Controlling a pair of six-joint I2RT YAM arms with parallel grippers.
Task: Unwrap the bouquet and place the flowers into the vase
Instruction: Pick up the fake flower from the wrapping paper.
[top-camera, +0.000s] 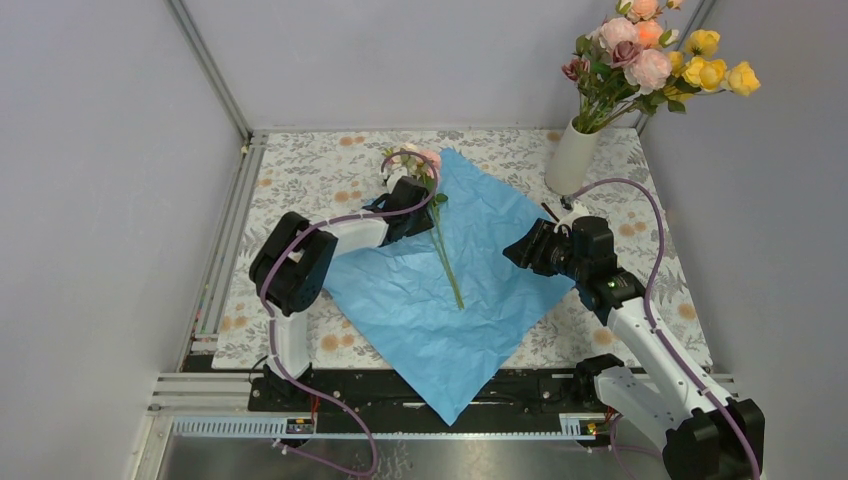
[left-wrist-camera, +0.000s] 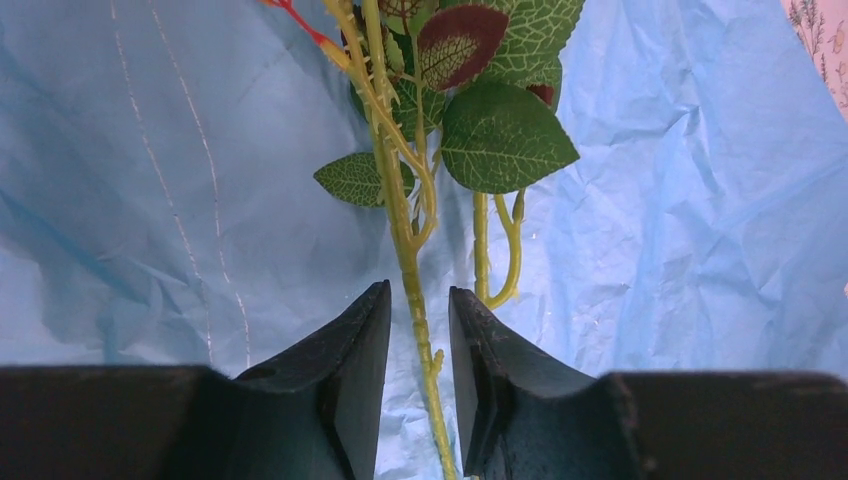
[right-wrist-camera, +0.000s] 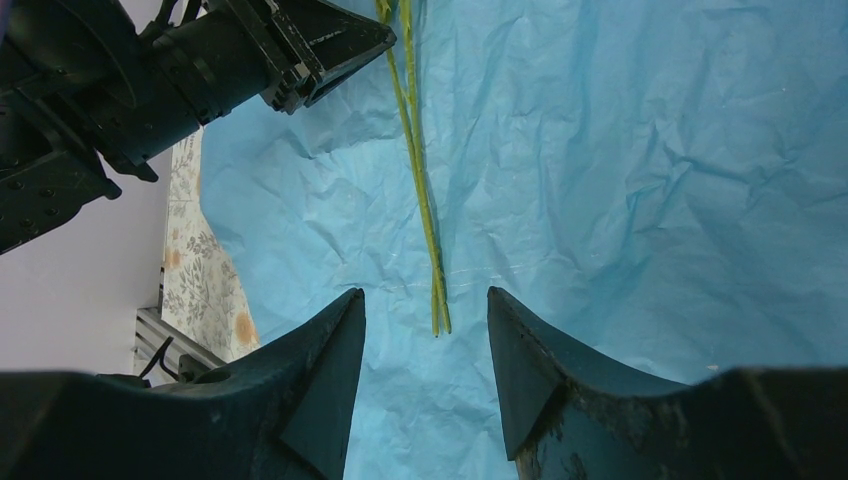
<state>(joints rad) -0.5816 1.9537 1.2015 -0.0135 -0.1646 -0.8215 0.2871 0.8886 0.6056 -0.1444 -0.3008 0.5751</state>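
**A:** In the view from above, where are the flowers (top-camera: 650, 60)?

**B:** Most of them stand in the vase (top-camera: 570, 160), at the upper right of the frame, on the desk (top-camera: 300, 170). Two stems (top-camera: 447, 262) lie on the blue paper (top-camera: 470, 300) in the middle, with their pink heads toward the top.

**A:** And the left pincer (top-camera: 415, 205)?

**B:** From above, its tips are hidden. Its own wrist view shows more. There the jaws stand on both sides of one thorny stem, with a thin gap on each side, so it is not pinching. Green leaves (left-wrist-camera: 505, 135) fill the top of that frame.

**A:** The right pincer (top-camera: 520, 250)?

**B:** It is spread and holds nothing. Its wrist view shows the cut ends of the stems on the paper just beyond its tips, and the left arm (right-wrist-camera: 200, 60) at the upper left. Only the view from above shows the vase.
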